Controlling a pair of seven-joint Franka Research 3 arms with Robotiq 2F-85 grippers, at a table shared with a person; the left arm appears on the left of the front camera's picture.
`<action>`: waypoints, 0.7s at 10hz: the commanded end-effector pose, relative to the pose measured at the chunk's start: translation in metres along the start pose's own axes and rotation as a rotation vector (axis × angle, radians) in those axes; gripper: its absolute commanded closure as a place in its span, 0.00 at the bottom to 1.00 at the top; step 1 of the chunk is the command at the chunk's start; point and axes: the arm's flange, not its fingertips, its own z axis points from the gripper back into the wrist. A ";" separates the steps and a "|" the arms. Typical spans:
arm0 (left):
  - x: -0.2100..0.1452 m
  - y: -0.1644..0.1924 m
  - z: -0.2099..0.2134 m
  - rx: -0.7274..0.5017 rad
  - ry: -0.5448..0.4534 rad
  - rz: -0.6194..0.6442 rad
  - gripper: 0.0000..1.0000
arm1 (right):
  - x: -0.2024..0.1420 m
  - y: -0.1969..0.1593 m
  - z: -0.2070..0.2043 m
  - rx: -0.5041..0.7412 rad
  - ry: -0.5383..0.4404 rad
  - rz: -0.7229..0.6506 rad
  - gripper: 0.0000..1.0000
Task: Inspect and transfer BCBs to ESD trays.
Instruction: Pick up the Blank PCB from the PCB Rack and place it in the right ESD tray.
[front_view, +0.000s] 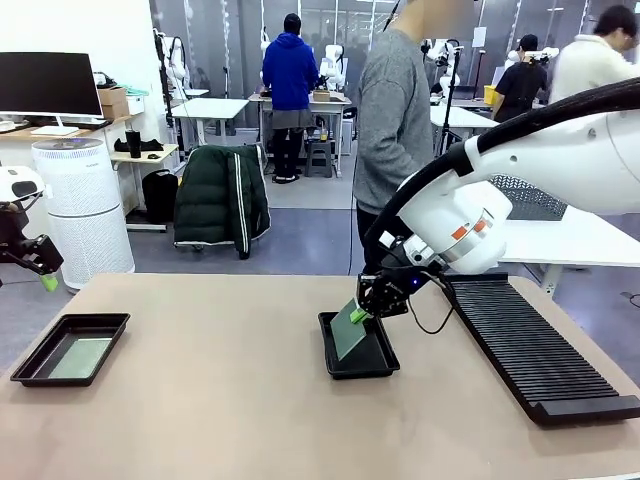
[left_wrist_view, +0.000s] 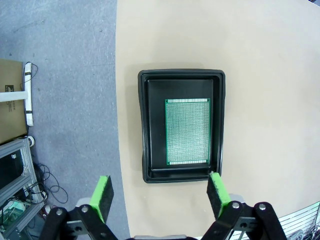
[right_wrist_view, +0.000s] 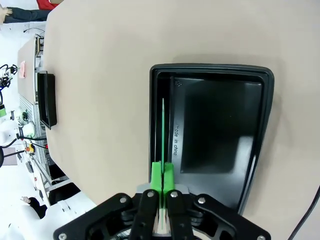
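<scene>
Two black ESD trays lie on the tan table. The left tray (front_view: 30, 352) (left_wrist_view: 145, 125) holds a green BCB (front_view: 82, 357) (left_wrist_view: 187, 131) lying flat on its floor. My left gripper (front_view: 45, 275) (left_wrist_view: 160, 192) hangs open well above it, off the table's left edge. My right gripper (front_view: 358, 316) (right_wrist_view: 163, 175) is shut on a second BCB (front_view: 349, 330) (right_wrist_view: 163, 125). This board stands tilted on edge, its lower end inside the middle tray (front_view: 375, 362) (right_wrist_view: 220, 125) near one long wall. The rest of that tray's floor is bare. The left tray (right_wrist_view: 46, 99) also appears far off in the right wrist view.
A long black ribbed rack (front_view: 535, 345) lies along the table's right side, close to the middle tray. A person in a grey sweater (front_view: 395, 110) stands at the far edge. A white air purifier (front_view: 82, 205) stands beyond the table's left corner.
</scene>
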 end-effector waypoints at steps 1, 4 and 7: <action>-0.001 0.001 -0.003 0.004 -0.012 0.002 0.00 | 0.002 -0.007 -0.015 0.045 -0.026 0.008 0.98; -0.001 0.001 -0.003 0.004 -0.012 0.002 0.00 | 0.000 -0.021 -0.026 0.082 -0.029 -0.021 0.98; -0.001 0.001 -0.003 0.004 -0.012 0.002 0.00 | -0.001 -0.030 -0.031 0.084 -0.035 -0.051 0.98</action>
